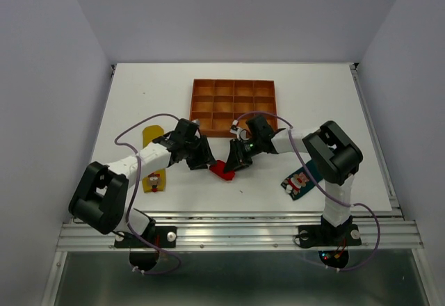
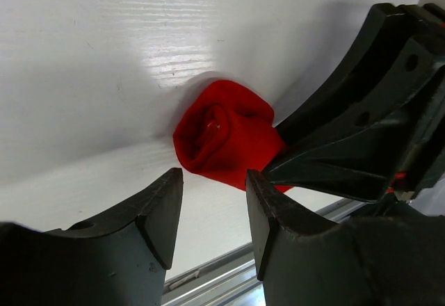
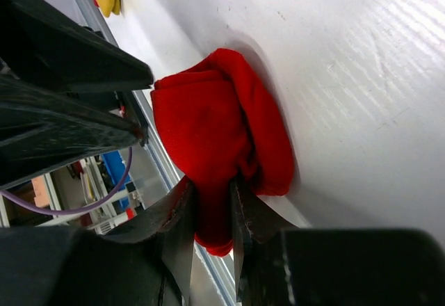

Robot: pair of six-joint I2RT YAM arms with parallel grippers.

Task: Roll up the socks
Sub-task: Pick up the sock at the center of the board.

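At the near middle of the tabletop (image 1: 313,104), 2 robot arms meet over a red sock (image 1: 222,170) rolled into a loose bundle.

The right tool (image 3: 212,202) is pinched almost closed on 1 fold at the end of the red sock. The left tool (image 2: 214,188) has its fingers parted, holds nothing, and sits just short of the bundle on the opposite side. The bundle rests on the tabletop, near the front edge. Further out, a yellow sock (image 1: 151,138) lies flat under the left arm, a teal sock (image 1: 299,179) lies flat beside the right arm, and an orange tray (image 1: 234,81) sits behind. The likely risks are that the roll springs open if the right tool releases before the left tool grips, or that the closely facing tools knock together.
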